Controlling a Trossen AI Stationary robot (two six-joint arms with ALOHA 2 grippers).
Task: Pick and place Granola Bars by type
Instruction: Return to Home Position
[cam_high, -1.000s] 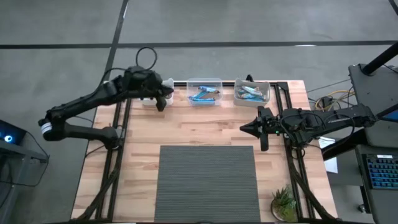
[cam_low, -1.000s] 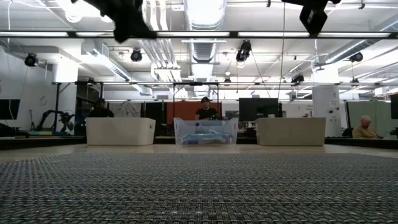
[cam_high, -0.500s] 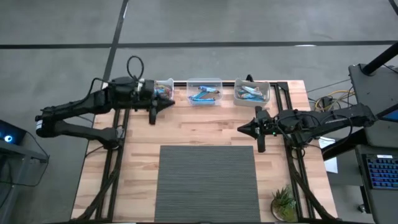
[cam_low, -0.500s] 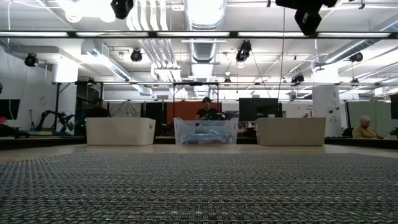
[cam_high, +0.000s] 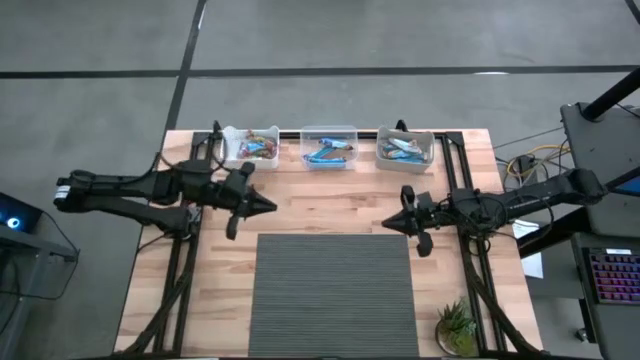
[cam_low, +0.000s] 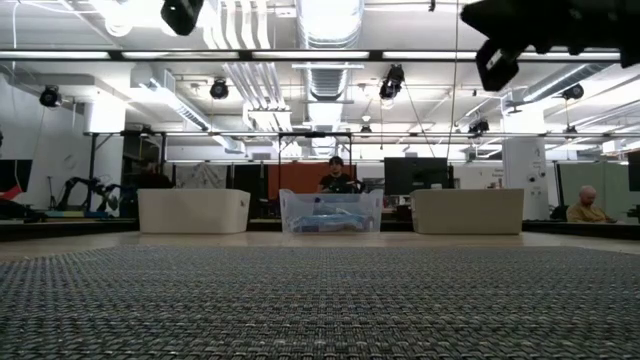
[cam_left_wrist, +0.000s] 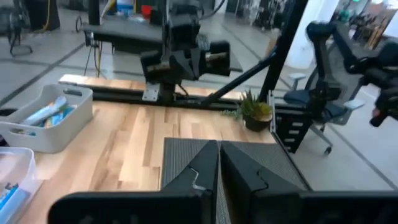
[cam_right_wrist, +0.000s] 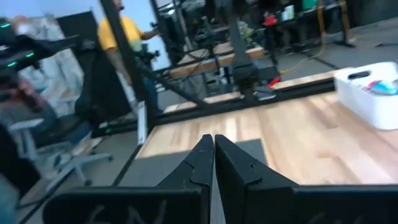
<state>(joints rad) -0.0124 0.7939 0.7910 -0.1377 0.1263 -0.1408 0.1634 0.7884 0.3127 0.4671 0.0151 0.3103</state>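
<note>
Three small bins stand in a row along the table's far edge. The left white bin (cam_high: 251, 147) holds multicoloured Granola Bars (cam_high: 262, 150). The clear middle bin (cam_high: 329, 147) and the right bin (cam_high: 405, 147) hold blue Granola Bars (cam_high: 330, 153). My left gripper (cam_high: 270, 206) hangs shut above the bare wood near the left bin and points toward the table's right. My right gripper (cam_high: 388, 224) hangs shut near the right bin and points toward the table's left. Neither holds anything; both wrist views show the fingers (cam_left_wrist: 219, 155) (cam_right_wrist: 213, 149) closed together with nothing between them.
A grey ribbed mat (cam_high: 332, 290) covers the near middle of the table. A small potted plant (cam_high: 456, 325) stands at the near right corner. Bare wood lies between the mat and the bins. A person in a yellow top (cam_right_wrist: 121, 37) shows beyond the table's left side.
My left gripper has swung away from over the left bin toward the near edge, turning until it points at the table's right. My right gripper has sunk and tipped up until it points level. Both stay shut with nothing in them.
</note>
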